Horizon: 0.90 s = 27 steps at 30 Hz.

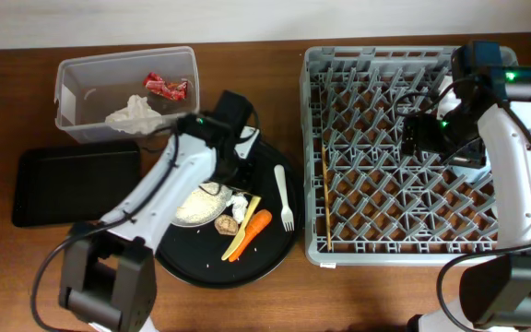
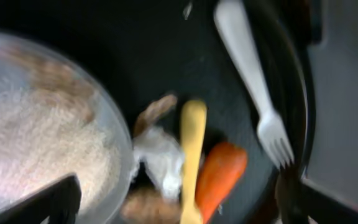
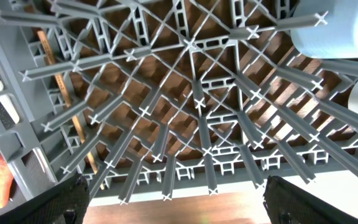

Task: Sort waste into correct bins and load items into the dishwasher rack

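Observation:
My left gripper (image 1: 231, 171) (image 2: 179, 208) is open and empty above the round black tray (image 1: 275, 254). Below it lie a plate (image 2: 120, 155) of pale grains (image 1: 199, 205) (image 2: 36, 143), a white tissue (image 2: 160, 155), a brown lump (image 1: 228, 224), the yellow utensil (image 1: 242, 228) (image 2: 192, 143), the carrot (image 1: 254, 229) (image 2: 219, 174) and the white fork (image 1: 283, 195) (image 2: 253, 81). My right gripper (image 1: 419, 138) (image 3: 176, 199) is open and empty over the grey rack (image 1: 339, 254) (image 3: 191, 43). Chopsticks (image 1: 324, 194) (image 3: 61, 93) lie in the rack's left side. A light-blue cup (image 3: 340, 31) stands in it.
The clear tub (image 1: 72, 78) at the back left holds a red wrapper (image 1: 167, 87) and a crumpled tissue (image 1: 136, 113). The shallow black rectangular tray (image 1: 72, 184) lies in front of it. The pink bowl is not in view.

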Available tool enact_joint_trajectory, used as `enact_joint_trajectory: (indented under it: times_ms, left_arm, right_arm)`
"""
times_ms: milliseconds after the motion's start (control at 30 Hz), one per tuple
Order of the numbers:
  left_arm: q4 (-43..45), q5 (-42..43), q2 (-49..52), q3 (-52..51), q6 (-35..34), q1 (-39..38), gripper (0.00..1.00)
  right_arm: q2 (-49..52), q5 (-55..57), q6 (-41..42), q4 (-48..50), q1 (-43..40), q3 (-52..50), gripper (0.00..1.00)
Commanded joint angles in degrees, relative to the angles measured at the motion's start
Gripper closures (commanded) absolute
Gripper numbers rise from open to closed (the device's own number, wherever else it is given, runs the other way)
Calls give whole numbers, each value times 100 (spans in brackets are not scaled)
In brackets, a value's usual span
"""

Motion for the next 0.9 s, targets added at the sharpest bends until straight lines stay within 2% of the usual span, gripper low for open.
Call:
enact_joint_trajectory:
  times_ms: [0, 133, 200, 233, 267, 333, 400, 433, 467, 567, 700, 733, 800, 833, 867]
  left_arm:
    - [417, -4, 50, -605, -245, -514, 5]
    - [542, -802, 50, -957, -522, -605, 11]
    - [590, -896, 50, -970, -577, -605, 11]
    - [590, -896, 50, -1014, -577, -605, 23]
    - [660, -896, 50, -1132, -597, -605, 29]
    - [844, -962, 59, -1207, -621, -616, 31]
    - [975, -1180, 61, -1207, -684, -616, 41]
    - [1014, -1182, 63, -1209, -684, -616, 51]
    - [1025, -1180, 68, -1211, -684, -619, 57]
    - [1060, -1180, 160, -1270, -684, -621, 57]
    - [1110, -1178, 380, -1274, -684, -647, 65]
    - [1141, -1176, 380, -1274, -684, -651, 70]
    - [1143, -1178, 380, -1274, -684, -658, 88]
    - [1141, -1178, 376, -1268, -684, -658, 99]
    - [1095, -1176, 348, -1237, -684, -658, 99]
  right_arm:
    - [-118, -11, -24, -4, -11, 92, 7]
    - [-118, -13, -24, -44, -11, 90, 7]
    - [-118, -11, -24, -50, -11, 92, 7]
    - [-118, -11, -24, -50, -11, 90, 7]
    - [-118, -11, -24, -50, -11, 90, 7]
    - [-118, -11, -24, -63, -11, 90, 7]
    - [-118, -11, -24, -81, -11, 90, 7]
    - [-118, -11, -24, -85, -11, 90, 7]
    - [-118, -11, -24, -90, -11, 90, 7]
    - [-118, -13, -24, -92, -11, 90, 7]
    - [-118, -11, -24, -92, -11, 90, 8]
    - [-118, -13, -24, -92, -11, 90, 8]
    - [-118, -11, -24, -90, -11, 90, 8]
    - [-118, -11, -24, -90, -11, 90, 8]
    - [-118, -11, -24, -92, -11, 90, 8]
